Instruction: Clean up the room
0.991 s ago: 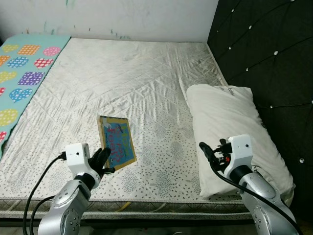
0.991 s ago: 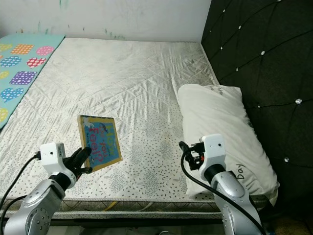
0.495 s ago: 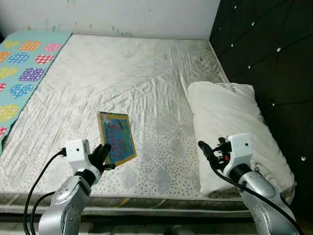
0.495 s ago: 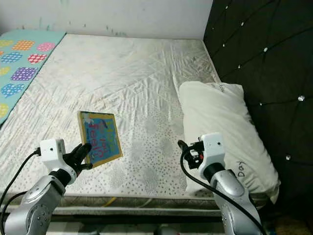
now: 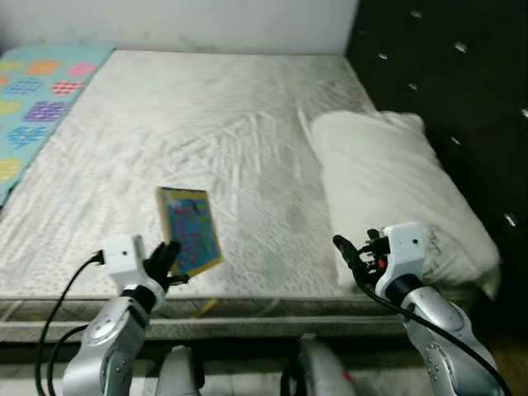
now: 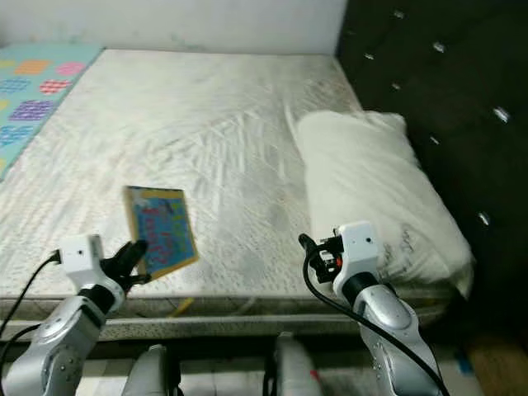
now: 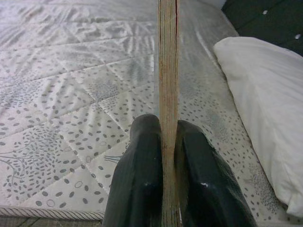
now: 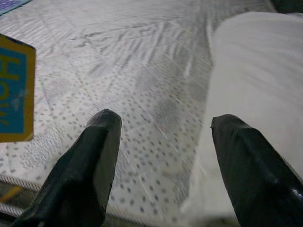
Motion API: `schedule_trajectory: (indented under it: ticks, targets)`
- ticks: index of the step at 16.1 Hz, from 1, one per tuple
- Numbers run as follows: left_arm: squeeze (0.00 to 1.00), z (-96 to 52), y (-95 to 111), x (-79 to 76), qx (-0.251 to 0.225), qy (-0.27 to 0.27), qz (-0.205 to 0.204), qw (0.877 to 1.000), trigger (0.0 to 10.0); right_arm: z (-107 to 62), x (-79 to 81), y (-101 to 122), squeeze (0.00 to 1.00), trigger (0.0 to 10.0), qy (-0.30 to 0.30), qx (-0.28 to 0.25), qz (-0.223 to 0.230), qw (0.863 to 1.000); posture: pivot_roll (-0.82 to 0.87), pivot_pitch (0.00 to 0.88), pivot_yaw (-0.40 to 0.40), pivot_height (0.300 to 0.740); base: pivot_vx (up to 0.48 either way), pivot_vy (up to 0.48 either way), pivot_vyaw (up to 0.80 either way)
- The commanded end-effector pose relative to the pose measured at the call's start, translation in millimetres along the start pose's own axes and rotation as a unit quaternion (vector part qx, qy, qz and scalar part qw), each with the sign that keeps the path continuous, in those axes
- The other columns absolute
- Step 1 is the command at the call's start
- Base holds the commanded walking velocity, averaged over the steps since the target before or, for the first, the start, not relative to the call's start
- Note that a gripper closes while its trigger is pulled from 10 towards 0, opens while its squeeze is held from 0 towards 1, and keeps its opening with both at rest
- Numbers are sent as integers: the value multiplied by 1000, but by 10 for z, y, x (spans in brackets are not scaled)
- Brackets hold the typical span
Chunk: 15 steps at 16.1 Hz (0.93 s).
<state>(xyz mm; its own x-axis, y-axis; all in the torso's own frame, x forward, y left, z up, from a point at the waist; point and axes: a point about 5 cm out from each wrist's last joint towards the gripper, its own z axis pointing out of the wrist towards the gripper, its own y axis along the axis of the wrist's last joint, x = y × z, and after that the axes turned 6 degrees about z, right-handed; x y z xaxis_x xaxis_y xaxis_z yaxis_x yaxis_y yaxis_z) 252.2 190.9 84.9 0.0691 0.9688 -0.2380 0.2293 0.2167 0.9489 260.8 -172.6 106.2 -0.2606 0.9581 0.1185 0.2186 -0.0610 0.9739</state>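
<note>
The book (image 5: 189, 229), a thin board book with a yellow border and blue cover, is clamped by its lower edge in your left gripper (image 5: 169, 262); in the left wrist view both black fingers (image 7: 142, 179) press flat against its two faces, with the book seen edge-on (image 7: 168, 94) standing upright between them. You hold it raised and tilted above the near edge of the mattress (image 5: 206, 132), toward the mattress's near left part, with its cover facing up and toward the head camera. The mattress carries a white quilted cover with a grey speckled print near the front edge. A white pillow (image 5: 388, 186) lies along the mattress's right edge, against the dark tufted headboard (image 5: 445, 74); it sits well apart from the book, with bare cover between them. At the far left corner of the mattress you see part of a teal blanket (image 5: 33, 91) with coloured patches. Your right gripper (image 5: 346, 254) hovers over the near edge of the mattress just beside the pillow's near end; its fingers (image 8: 87, 175) stand spread apart with nothing between them, and the right wrist view looks out between them at the speckled cover, the pillow (image 8: 255, 80) on one side and a corner of the book (image 8: 16, 94) on the other. Nothing lies between either gripper and the mattress surface ahead. The head views are slightly blurred.
</note>
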Motion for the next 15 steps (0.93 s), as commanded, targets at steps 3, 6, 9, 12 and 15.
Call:
schedule_trajectory:
  ticks: [3,6,9,12,15]
  targets:
    - [0,5,129,-10,-39,-5,5,999,10000,-1,-11,5,0,10000,2,-1,-5,1000,-162,84,-26,625,0,0,0]
    - [0,-1,126,-8,-40,-9,1,999,10000,7,-7,0,0,10000,5,-1,-7,1000,-161,82,-27,625,185,0,0]
    - [0,-3,127,-15,-43,-12,1,999,10000,7,-7,0,0,10000,5,-1,-7,1000,-162,87,-27,625,325,0,0]
    - [0,-2,129,-17,-46,-13,1,999,10000,10,-8,2,0,10000,4,-2,-8,1000,-162,90,-28,625,407,0,0]
    - [0,4,131,-16,-45,-15,2,999,10000,17,-7,7,0,10000,2,-3,-7,1000,-162,95,-28,625,423,0,0]
